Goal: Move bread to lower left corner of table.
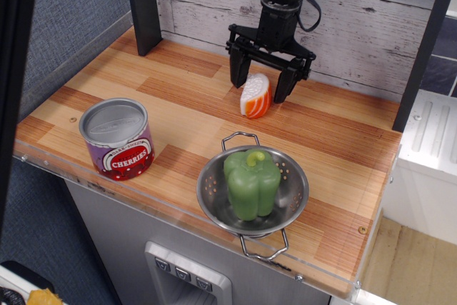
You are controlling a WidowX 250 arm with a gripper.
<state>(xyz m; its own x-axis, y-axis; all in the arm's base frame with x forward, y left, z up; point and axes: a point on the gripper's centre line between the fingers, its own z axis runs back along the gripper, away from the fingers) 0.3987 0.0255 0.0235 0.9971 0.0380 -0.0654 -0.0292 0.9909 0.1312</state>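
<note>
The bread (255, 96), a small wedge with a white face and orange-and-white striped crust, stands on the wood-grain table (178, 108) toward the back middle. My black gripper (258, 88) hangs open straight over it, one finger (237, 75) on its left and the other finger on its right. The fingertips reach down to about the bread's upper half. I cannot tell whether they touch it.
A cherries can (118, 138) stands near the front left edge. A metal colander (252, 193) holding a green pepper (251, 182) sits at the front middle. A dark post (143, 6) stands at the back left, another at the right. The white plank wall is behind.
</note>
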